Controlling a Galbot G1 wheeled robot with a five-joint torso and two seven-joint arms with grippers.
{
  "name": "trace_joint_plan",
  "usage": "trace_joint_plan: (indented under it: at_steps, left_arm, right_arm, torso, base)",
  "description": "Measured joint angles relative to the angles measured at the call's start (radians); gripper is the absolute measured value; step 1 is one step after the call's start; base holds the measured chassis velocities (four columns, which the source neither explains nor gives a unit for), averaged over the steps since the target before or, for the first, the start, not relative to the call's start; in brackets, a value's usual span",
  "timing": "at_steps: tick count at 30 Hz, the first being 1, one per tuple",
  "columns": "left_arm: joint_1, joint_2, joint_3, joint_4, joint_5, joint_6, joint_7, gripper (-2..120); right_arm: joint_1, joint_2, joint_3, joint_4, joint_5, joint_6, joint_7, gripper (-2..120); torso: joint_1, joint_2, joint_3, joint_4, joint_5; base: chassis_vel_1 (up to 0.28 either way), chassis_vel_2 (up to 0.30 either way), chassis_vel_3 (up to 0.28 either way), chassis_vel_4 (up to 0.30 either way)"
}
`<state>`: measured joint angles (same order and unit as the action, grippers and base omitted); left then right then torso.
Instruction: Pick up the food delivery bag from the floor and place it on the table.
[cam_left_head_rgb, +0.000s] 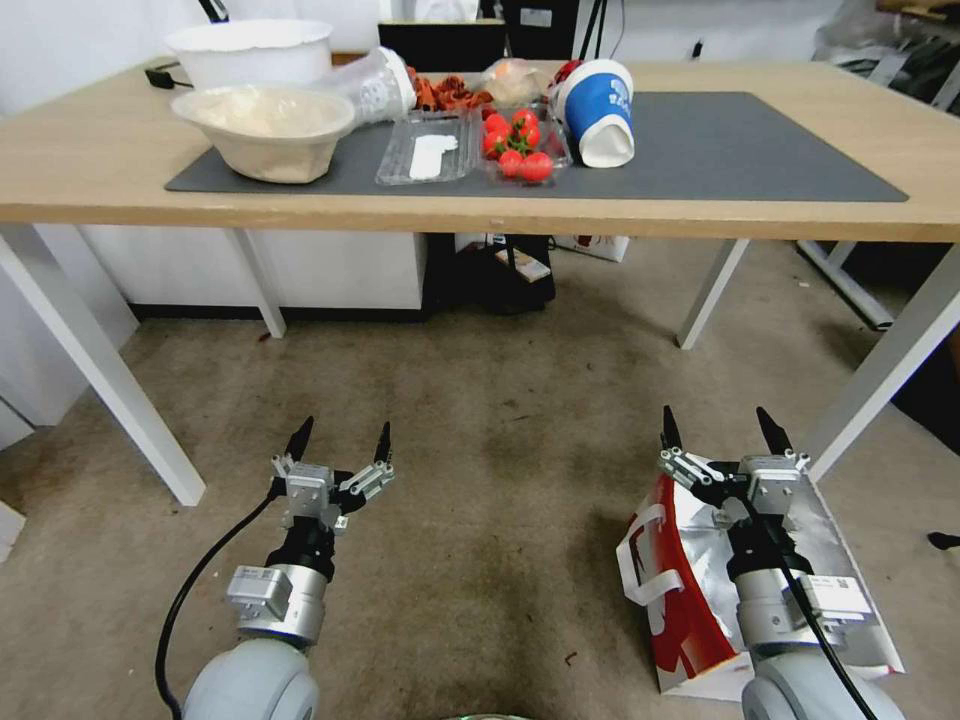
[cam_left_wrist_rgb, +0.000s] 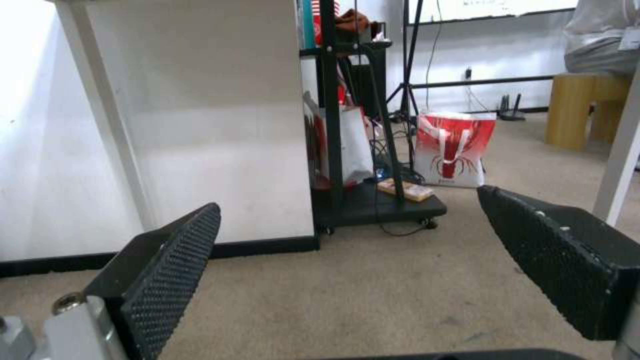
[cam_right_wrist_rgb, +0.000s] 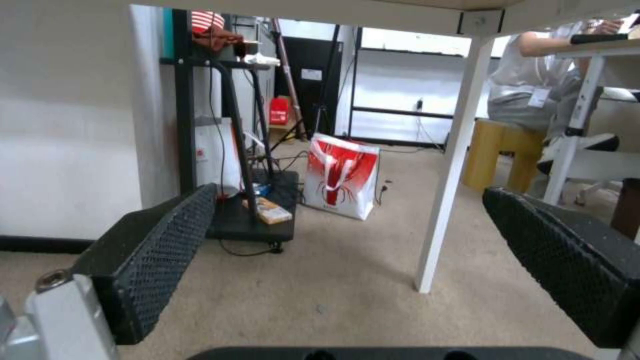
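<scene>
My right gripper (cam_left_head_rgb: 718, 428), fingers spread, hovers above the boxy white-and-red foil-lined food delivery bag (cam_left_head_rgb: 690, 590) on the stained brownish carpet floor (cam_left_head_rgb: 480, 450), pointing level ahead, not yet turned down to it; my left gripper (cam_left_head_rgb: 342, 440) waits released.

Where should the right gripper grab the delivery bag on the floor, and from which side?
Probably the white strap handles, from above. The food delivery bag stands open-topped on the floor, far wider than the open fingers of the right gripper, so its body can't be pinched. The handles droop over the red side nearest the left gripper; come down there and close on a strap.
</scene>
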<state>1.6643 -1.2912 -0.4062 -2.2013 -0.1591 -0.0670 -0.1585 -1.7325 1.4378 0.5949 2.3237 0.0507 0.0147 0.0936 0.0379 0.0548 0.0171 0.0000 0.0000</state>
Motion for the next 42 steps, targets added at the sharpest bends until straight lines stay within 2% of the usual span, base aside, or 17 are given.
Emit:
trace_joint_plan:
  at_steps: [5, 15, 21, 26, 33, 42]
  left_arm:
    - [0.0, 0.0, 0.0, -0.003, -0.001, 0.0, -0.011, 97]
    - [-0.001, 0.002, 0.002, -0.004, -0.004, -0.001, -0.017, 97]
    - [-0.007, 0.004, 0.003, 0.007, -0.017, -0.06, -0.002, 99]
    - [-0.012, 0.009, -0.005, 0.006, -0.024, -0.071, -0.002, 100]
    - [-0.007, 0.014, -0.006, 0.001, -0.037, -0.07, -0.005, 100]
    - [-0.015, 0.026, -0.004, 0.021, -0.047, -0.067, -0.004, 99]
  right_arm:
    - [-0.002, 0.001, 0.0, 0.002, -0.002, 0.003, 0.0, 100]
    - [-0.001, 0.005, 0.002, 0.005, -0.001, 0.004, 0.0, 100]
    - [-0.007, 0.008, 0.004, 0.009, -0.003, 0.004, 0.0, 100]
    - [-0.016, 0.008, 0.014, 0.023, -0.005, -0.006, 0.005, 100]
    - [-0.049, -0.007, 0.063, 0.044, -0.03, -0.047, -0.007, 100]
    - [-0.076, -0.054, 0.153, 0.018, -0.013, -0.042, -0.003, 100]
  torso:
    - [-0.001, -0.019, -0.017, 0.0, 0.0]
    - [-0.005, -0.033, -0.017, 0.0, 0.0]
    - [-0.005, -0.031, -0.017, 0.0001, 0.0001]
    - [-0.005, -0.029, -0.017, 0.0001, 0.0]
    - [-0.004, -0.026, -0.017, 0.0, 0.0001]
    - [-0.004, -0.025, -0.017, 0.0, 0.0002]
  base:
    - [0.0, 0.0, 0.0, 0.0]
    - [0.0, 0.0, 0.0, 0.0]
    - [0.0, 0.0, 0.0, 0.0]
    - [0.0, 0.0, 0.0, 0.0]
    - [0.0, 0.0, 0.0, 0.0]
    - [0.0, 0.0, 0.0, 0.0]
